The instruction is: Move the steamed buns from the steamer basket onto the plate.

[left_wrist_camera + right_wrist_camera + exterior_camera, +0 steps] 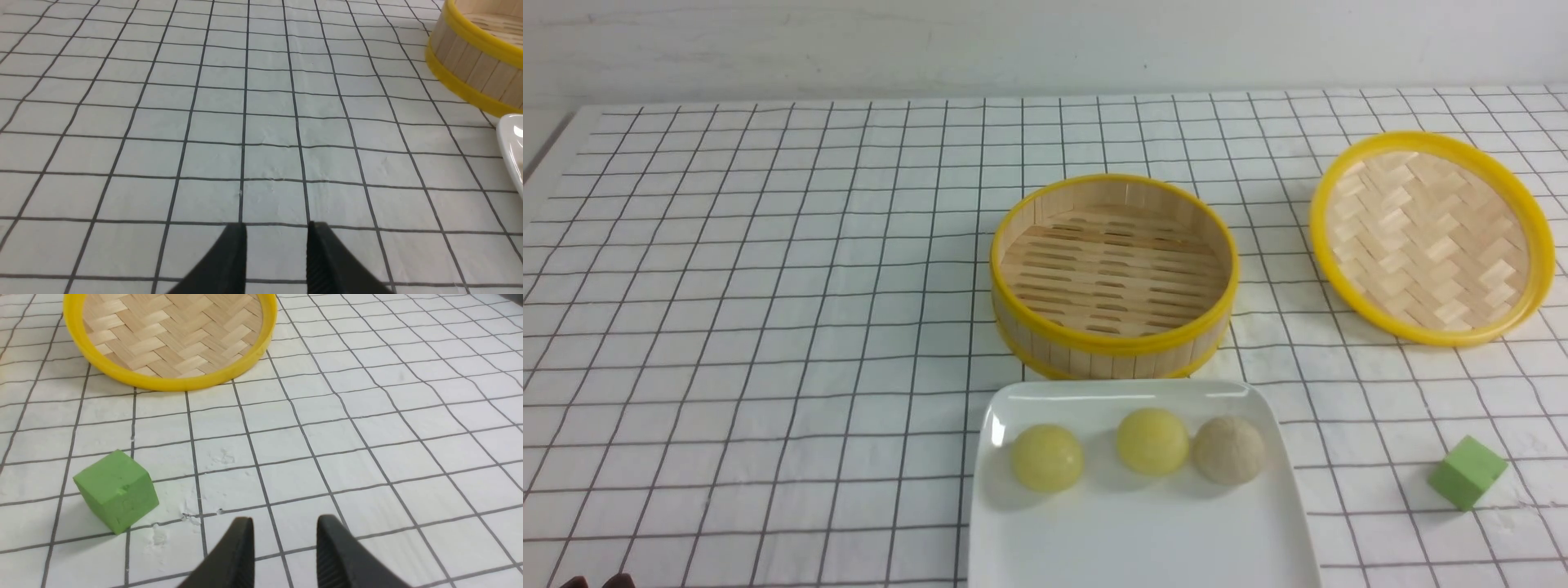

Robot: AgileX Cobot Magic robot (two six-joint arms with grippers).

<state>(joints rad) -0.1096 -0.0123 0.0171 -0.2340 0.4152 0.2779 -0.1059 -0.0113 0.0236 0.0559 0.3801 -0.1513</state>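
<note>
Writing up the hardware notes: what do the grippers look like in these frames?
Only the tips show. The left gripper has two black fingers, wedge-shaped and tapering to blunt tips, with fine ribbing on an inner face. The right gripper looks the same: black tapered fingers, ribbed inside. No cables or markings are visible, and the arms themselves are out of view.

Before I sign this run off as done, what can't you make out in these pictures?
- plate: near edge cut off by the front view's bottom edge; in the left wrist view only a sliver at the frame edge.
- steamer basket: near part of its floor hidden behind its own front wall.
- left tool, right tool: only the fingertips show; arms out of frame.
</note>
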